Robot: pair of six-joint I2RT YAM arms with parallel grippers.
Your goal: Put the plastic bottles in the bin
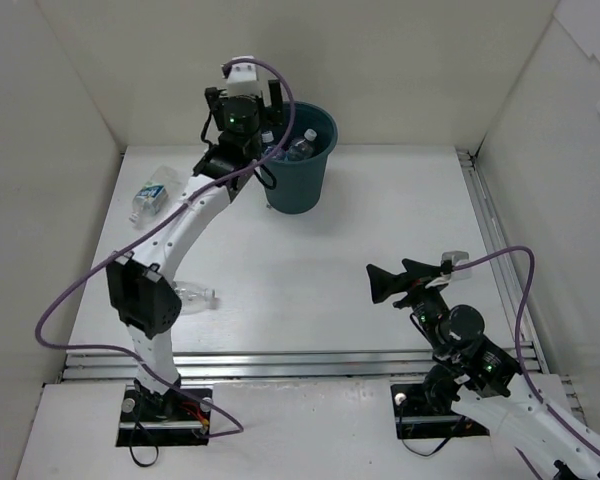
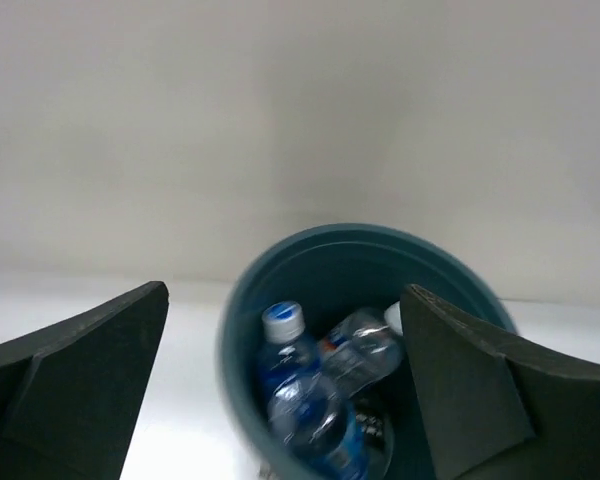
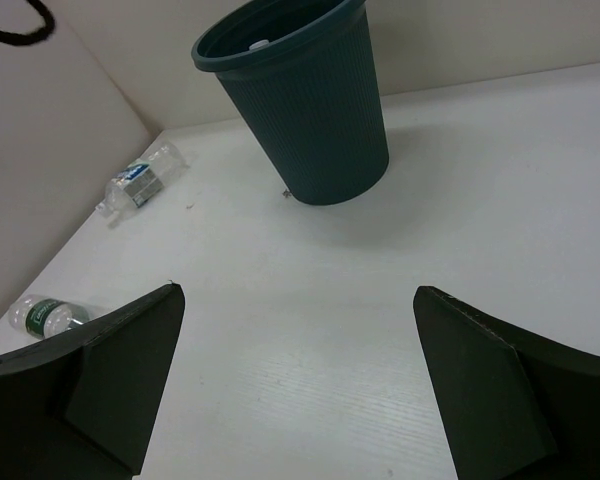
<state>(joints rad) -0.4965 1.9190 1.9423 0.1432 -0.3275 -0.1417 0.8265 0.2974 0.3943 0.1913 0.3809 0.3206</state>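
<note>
The dark teal bin (image 1: pixel 298 178) stands at the back of the table. It holds three plastic bottles (image 2: pixel 285 350) (image 2: pixel 362 352) (image 2: pixel 318 432), with blue labels where the labels show. My left gripper (image 1: pixel 271 140) is open and empty above the bin's left rim, pointing level toward the back wall. A blue-labelled bottle (image 1: pixel 152 192) lies at the far left by the wall. A green-labelled bottle (image 1: pixel 194 296) lies beside the left arm. My right gripper (image 1: pixel 373 283) is open and empty over the table at the front right. The right wrist view shows the bin (image 3: pixel 310 120) and both loose bottles (image 3: pixel 138 181) (image 3: pixel 48 316).
White walls (image 1: pixel 50 150) enclose the table on the left, back and right. A metal rail (image 1: pixel 310 362) runs along the near edge. A purple cable (image 1: pixel 75 290) loops off the left arm.
</note>
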